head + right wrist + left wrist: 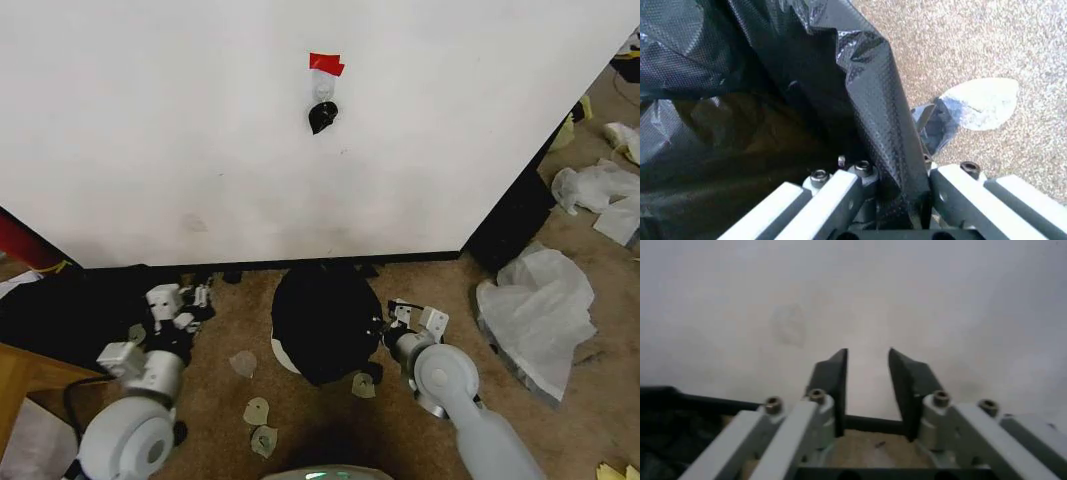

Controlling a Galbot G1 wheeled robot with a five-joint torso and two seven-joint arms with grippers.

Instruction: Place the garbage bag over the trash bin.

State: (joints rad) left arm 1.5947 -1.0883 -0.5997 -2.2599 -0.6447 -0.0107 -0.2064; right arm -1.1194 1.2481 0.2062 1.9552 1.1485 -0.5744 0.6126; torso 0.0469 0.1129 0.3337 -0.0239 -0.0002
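Observation:
The black garbage bag is draped over the trash bin, whose white rim peeks out at the bag's lower left edge, on the carpet at the foot of the white wall. My right gripper is at the bag's right side. In the right wrist view the right gripper is shut on a fold of the garbage bag, with the bag's dark hollow beside it. My left gripper hovers left of the bin, apart from the bag. In the left wrist view the left gripper is open and empty, facing the wall.
Clear plastic bags lie on the carpet to the right. Pale paper scraps dot the floor in front of the bin, one near my right gripper. A dark heap and a wooden edge sit at left.

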